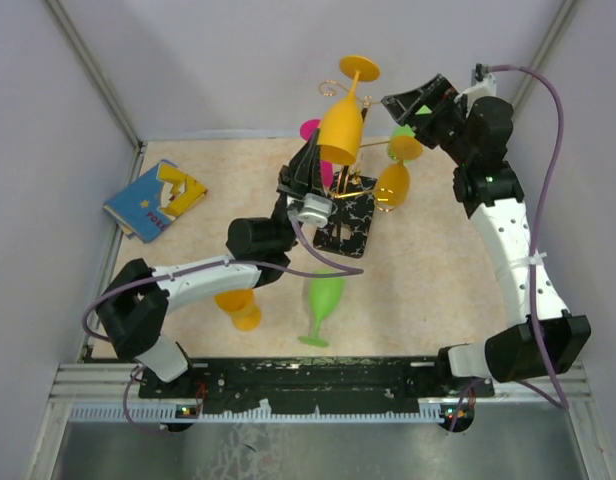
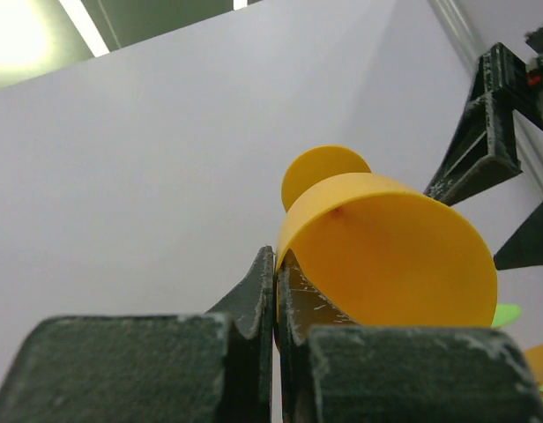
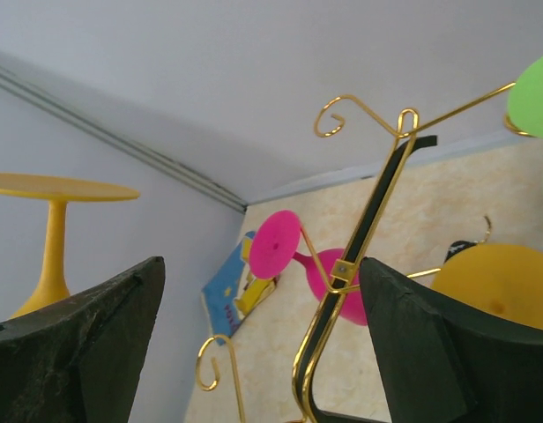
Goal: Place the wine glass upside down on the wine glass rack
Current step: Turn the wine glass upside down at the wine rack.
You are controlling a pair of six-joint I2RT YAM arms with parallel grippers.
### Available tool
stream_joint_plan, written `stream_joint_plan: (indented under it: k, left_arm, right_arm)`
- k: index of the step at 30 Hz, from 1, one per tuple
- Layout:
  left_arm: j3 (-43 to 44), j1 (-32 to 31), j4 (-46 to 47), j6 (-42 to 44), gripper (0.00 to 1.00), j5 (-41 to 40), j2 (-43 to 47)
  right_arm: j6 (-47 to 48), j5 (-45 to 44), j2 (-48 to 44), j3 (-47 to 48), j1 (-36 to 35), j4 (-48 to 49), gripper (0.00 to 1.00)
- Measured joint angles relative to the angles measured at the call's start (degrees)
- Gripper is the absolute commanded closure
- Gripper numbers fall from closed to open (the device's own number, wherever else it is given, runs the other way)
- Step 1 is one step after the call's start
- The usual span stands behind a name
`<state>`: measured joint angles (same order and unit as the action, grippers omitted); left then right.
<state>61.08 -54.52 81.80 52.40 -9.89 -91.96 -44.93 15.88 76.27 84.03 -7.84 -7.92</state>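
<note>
Between left fingers [image 2: 252,304], the wine glass [image 2: 395,264] rim, pinched.

The only lettering is on the blue and yellow booklet [image 1: 153,200] at the left of the top view. It is a short row of pale letters near the booklet's lower edge, too small to read with certainty. No other text, number or sign can be read in any view.
</note>
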Motion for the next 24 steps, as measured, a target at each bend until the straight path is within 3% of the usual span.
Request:
stream_joint_plan:
  k: [6, 24]
  left_arm:
    - [-0.07, 1.14, 4.81, -0.07, 1.00, -1.11, -1.03]
    - [-0.07, 2.82, 4.94, -3.85, 1.00, -1.88, -3.87]
  right_arm:
    - [-4.37, 3.93, 1.51, 0.00, -0.90, 4.20, 0.11]
    - [-9.35, 10.64, 5.62, 1.57, -6.47, 13.14, 0.13]
